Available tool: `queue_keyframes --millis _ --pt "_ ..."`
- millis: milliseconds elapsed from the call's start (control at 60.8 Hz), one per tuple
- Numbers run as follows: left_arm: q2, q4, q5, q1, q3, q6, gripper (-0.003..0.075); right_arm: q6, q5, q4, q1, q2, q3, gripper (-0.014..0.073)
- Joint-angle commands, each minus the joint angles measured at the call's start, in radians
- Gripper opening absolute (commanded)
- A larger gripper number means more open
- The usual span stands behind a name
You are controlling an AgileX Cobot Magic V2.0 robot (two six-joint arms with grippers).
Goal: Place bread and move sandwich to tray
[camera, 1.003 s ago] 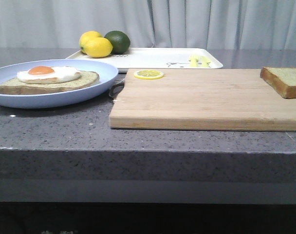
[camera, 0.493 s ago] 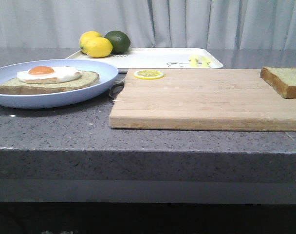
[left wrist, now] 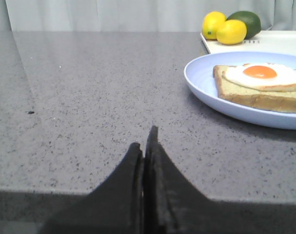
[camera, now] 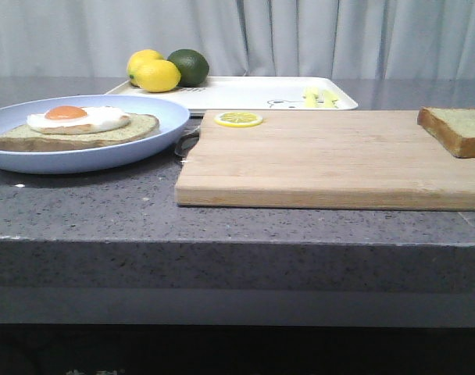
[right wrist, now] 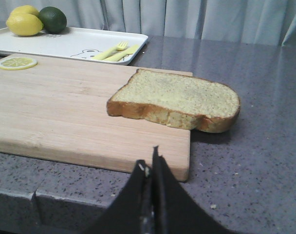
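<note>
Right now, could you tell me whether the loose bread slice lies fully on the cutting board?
No. The bread lies flat, but one end overhangs the cutting board edge above the countertop.

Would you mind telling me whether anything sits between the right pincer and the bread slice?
Nothing visible does: only bare cutting board lies between the shut right pincer and the bread.

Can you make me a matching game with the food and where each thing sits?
Things:
1. bread
2. fried egg
3. lemon slice
4. lime

Places:
A. on the white tray
B. on the toast in the blue plate
C. hanging over the end of the cutting board
D. at the board's far corner, near the tray

Pairs: 1-C, 2-B, 3-D, 4-A
</note>
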Motion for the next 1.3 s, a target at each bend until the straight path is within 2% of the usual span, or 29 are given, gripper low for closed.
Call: queue_keyframes --millis 0,115,197,263,460,592,839,1085,1135,1200,1283 --pt "-0.020 -0.010 -0.138 0.002 0.003 -0.002 -0.0018 -0.002 -0.109 0.010 0.000 -0.024 -0.005 -0.0109" --pt "-0.020 -0.032 -0.228 0.002 0.003 -0.002 -0.0018 -0.002 -0.127 0.025 0.000 -0.024 -0.026 -0.0109" --pt "-0.020 -0.121 -0.277 0.002 -0.002 -0.002 -0.0018 -0.002 -0.126 0.033 0.000 -0.024 -0.055 -0.0109" --pt "-0.020 -0.174 -0.290 0.002 -0.014 -0.002 -0.0018 -0.002 -0.111 0.038 0.000 -0.024 -0.095 -0.0109" --pt "0.023 -0.174 -0.252 0.002 -0.153 -0.002 -0.0018 -0.002 -0.023 0.043 0.000 0.023 -0.254 -0.0109" --pt "0.171 -0.164 -0.172 0.002 -0.296 -0.002 -0.0018 -0.002 -0.007 0.048 0.000 0.159 -0.391 -0.0109" --pt "0.534 -0.160 -0.153 0.002 -0.519 -0.002 -0.0018 -0.002 0.135 0.053 0.000 0.480 -0.638 -0.0109" --pt "0.594 -0.160 -0.158 0.002 -0.547 -0.002 -0.0017 -0.002 0.164 0.055 0.000 0.560 -0.688 -0.0104" --pt "0.594 -0.160 -0.162 0.002 -0.547 -0.002 -0.0016 -0.002 0.164 0.055 0.000 0.560 -0.688 -0.0082" --pt "0.594 -0.160 -0.162 0.002 -0.547 -0.002 0.0006 -0.002 0.164 0.055 0.000 0.560 -0.688 0.0011" --pt "0.594 -0.160 -0.165 0.002 -0.545 -0.002 0.0122 -0.002 0.164 0.055 0.000 0.560 -0.688 0.0186"
